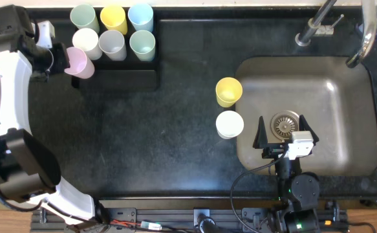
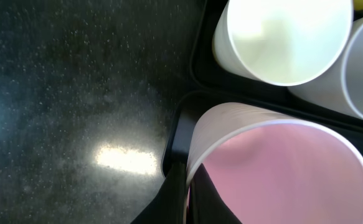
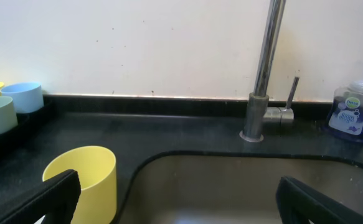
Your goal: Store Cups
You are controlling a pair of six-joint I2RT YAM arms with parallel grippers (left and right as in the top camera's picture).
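Note:
A pink cup [image 1: 78, 63] hangs tilted over the front-left corner of the black tray [image 1: 133, 79], with my left gripper [image 1: 57, 59] shut on its rim. In the left wrist view the pink cup [image 2: 281, 168] sits right by the tray's edge [image 2: 184, 118], one finger [image 2: 174, 194] outside its wall, and a white cup [image 2: 287, 37] stands behind it. Several cups stand in the tray's two back rows. A yellow cup [image 1: 228, 91] and a white cup [image 1: 229, 124] stand on the counter by the sink. My right gripper [image 1: 282, 134] hovers open over the sink, near the yellow cup [image 3: 81, 180].
The steel sink [image 1: 343, 97] takes up the right side, with a faucet [image 3: 265, 74] and a blue soap bottle [image 3: 352, 112] behind it. The tray's front row beside the pink cup has free room. Dark counter [image 1: 162, 142] lies open in the middle.

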